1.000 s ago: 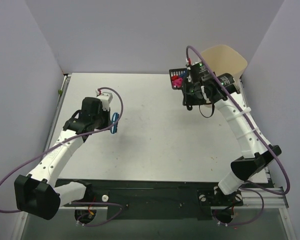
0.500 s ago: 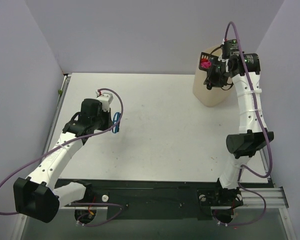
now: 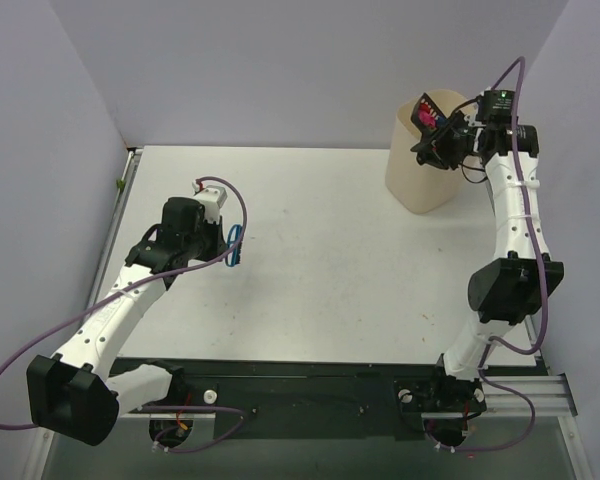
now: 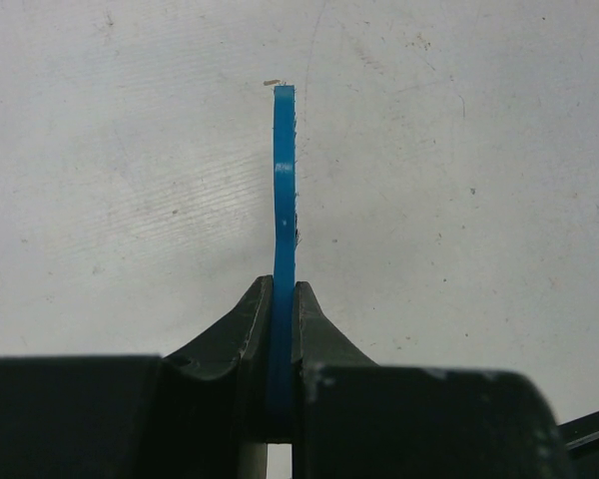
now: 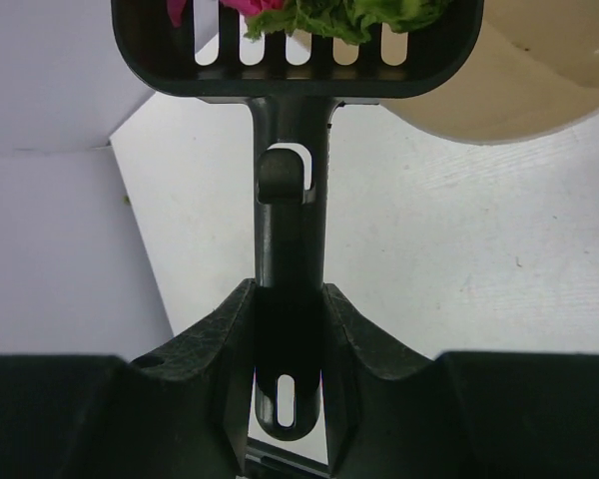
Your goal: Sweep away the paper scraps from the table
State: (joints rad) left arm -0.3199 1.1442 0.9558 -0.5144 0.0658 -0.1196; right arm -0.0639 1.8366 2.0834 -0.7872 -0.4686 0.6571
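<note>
Our right pincer [image 5: 290, 299] clamps the black slotted scoop [image 5: 295, 85] carrying crumpled pink-green paper scraps [image 5: 379, 15]; our left pincer [image 4: 283, 299] clamps the thin blue brush [image 4: 284, 180].

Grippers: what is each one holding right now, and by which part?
Left gripper pinches the blue brush by its near end, seen edge-on. Right gripper clamps the black scoop by its handle stem; paper scraps lie in the scoop.

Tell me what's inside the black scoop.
Pink and green paper scraps show in the scoop. Its slotted wall hides the rest, so other colours cannot be told.
</note>
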